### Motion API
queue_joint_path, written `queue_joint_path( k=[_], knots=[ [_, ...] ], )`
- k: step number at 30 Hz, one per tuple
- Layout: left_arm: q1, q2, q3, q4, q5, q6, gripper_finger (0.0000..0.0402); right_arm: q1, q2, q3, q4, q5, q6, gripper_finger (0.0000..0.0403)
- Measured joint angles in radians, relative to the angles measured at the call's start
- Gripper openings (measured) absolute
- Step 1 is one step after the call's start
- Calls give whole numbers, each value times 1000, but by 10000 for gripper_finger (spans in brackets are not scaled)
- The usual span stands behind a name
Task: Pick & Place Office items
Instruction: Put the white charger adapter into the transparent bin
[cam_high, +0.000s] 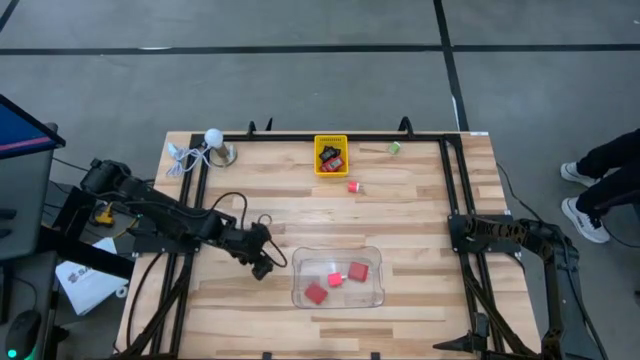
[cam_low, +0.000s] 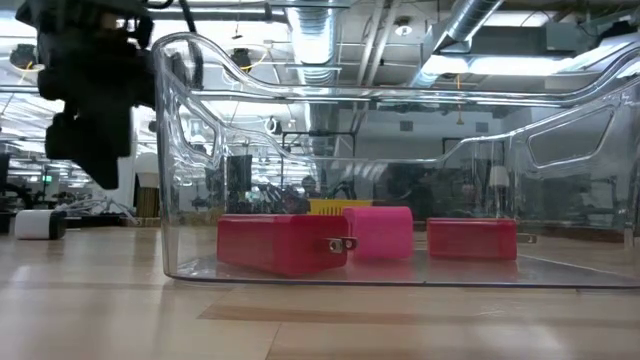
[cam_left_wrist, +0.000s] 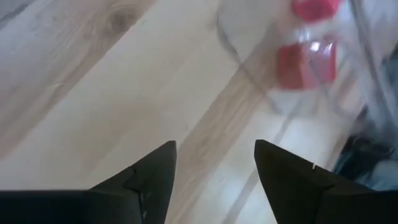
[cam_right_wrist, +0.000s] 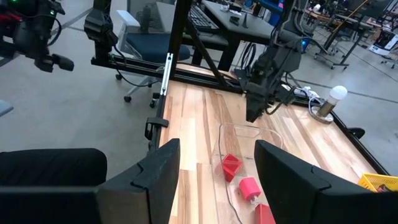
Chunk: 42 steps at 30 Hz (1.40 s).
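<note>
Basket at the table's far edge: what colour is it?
Yellow; the basket shows best in the high view.

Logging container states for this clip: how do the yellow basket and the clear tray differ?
The yellow basket is small, opaque, at the table's far edge, holding dark and red pieces. The clear tray is larger, see-through, nearer the front edge, holding three red blocks. Both rest flat on the table.

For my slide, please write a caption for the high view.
Left pincer open beside clear tray holding three red blocks; right arm waits at the table's right edge.
</note>
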Motion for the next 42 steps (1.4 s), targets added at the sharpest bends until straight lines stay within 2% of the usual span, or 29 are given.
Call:
queue_joint_path(
  k=[5,12,16,19,24,26,29,35,42],
  knots=[
    [0,3,0,-93,6,127,205,-1,0,0,0,1,-8,201],
    [-12,23,15,-317,8,161,195,-14,0,0,0,0,-12,201],
    [-13,80,116,-335,-3,259,192,-22,0,0,0,0,-15,201],
    [-12,137,225,-360,-68,388,192,-27,0,0,0,-1,-15,201],
    [-7,264,406,-667,-171,541,192,-26,0,0,0,-6,-11,201],
    [6,320,452,-809,-155,548,192,-18,0,0,0,-7,-11,201],
    [34,390,472,-926,-88,548,192,-10,0,0,0,-7,-11,201],
    [92,434,471,-950,-19,600,201,-3,0,0,0,-5,-8,201],
    [175,426,470,-1016,16,600,269,-5,0,0,0,-6,-8,201]
  ],
)
